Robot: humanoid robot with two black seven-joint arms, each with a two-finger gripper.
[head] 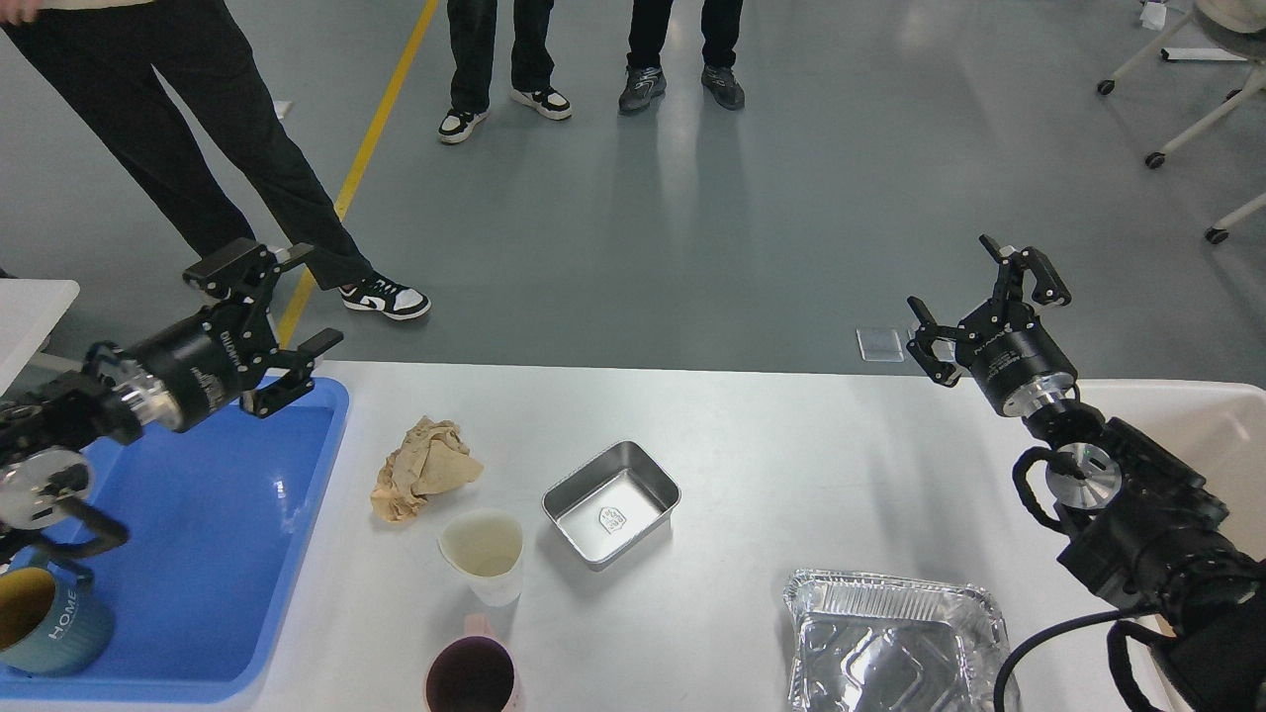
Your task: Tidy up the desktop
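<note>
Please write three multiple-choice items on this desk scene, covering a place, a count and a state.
1. Where is the blue mug?
A. in the blue tray
B. in the steel pan
C. on the foil tray

2. How many cups stand on the desktop, outside the blue tray?
A. one
B. two
C. four

3. What is the left gripper doing?
A. holding the paper wad
B. open, holding nothing
C. shut on a cup

Key: 1 A, the mug sits in the tray's near left corner; 2 B, a white cup and a dark cup; 3 B, its fingers are spread above the tray's far corner.
</note>
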